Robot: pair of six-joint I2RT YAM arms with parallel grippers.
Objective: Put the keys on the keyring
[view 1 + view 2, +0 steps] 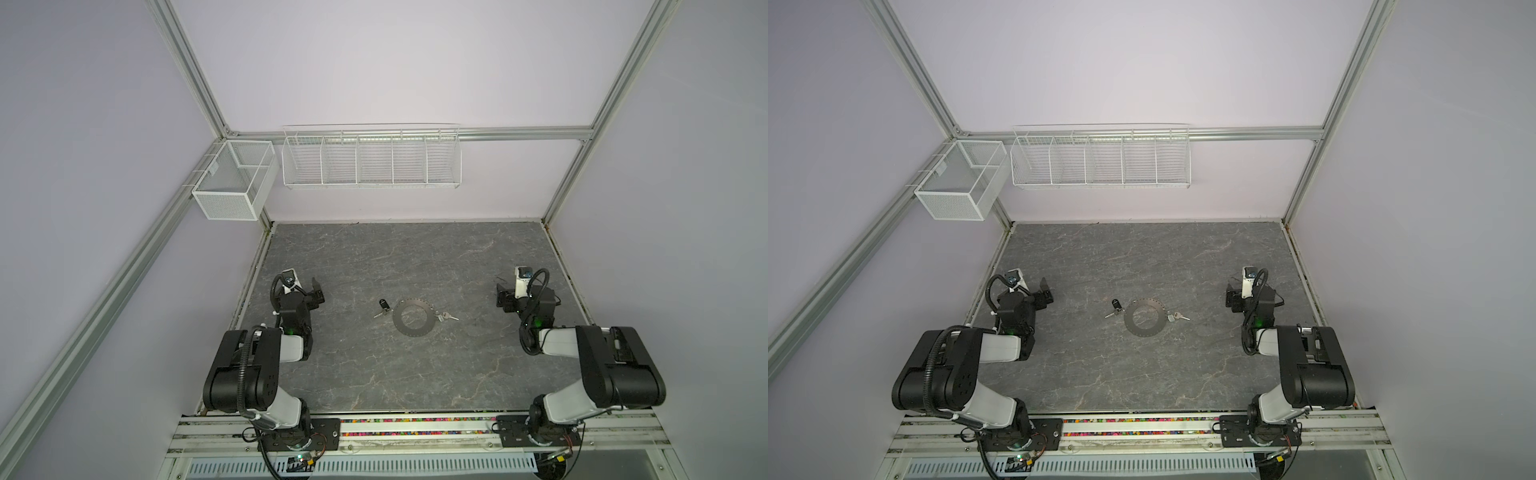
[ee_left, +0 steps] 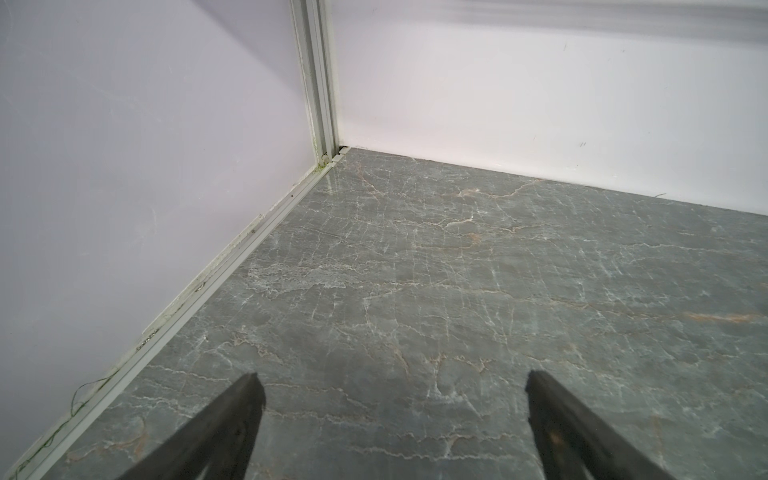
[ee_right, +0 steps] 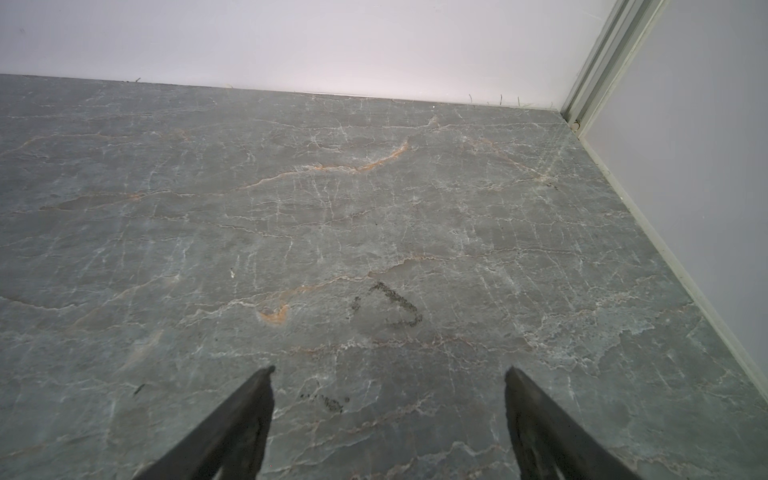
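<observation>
The keyring, a flat, wide grey metal ring with a large central hole and small holes round its rim, lies flat on the grey marbled tabletop. It sits just below the middle of the frame in both top views. At its left edge lies the black-tagged key, a small silver metal key with a black oblong plastic tag. At its right edge lies the white-tagged key, the same kind with a white tag. Each reaches the rim, but they are too small here to tell whether they are hooked through the holes or merely touch it.

The left gripper sits at the left middle of the frame and the right gripper at the right middle, both well apart from the ring. Each stands spread wide with nothing between the jaws. The wrist views show only bare tabletop past the left gripper and the right gripper.

The ring looks stiff, thin and smooth, so it will likely skate on the polished top rather than lift. One fingertip inside the central hole and one outside, pinching the band, seems the surest hold. The keys look light and loose, and the tags are their thickest part, so those are the places to grip.
</observation>
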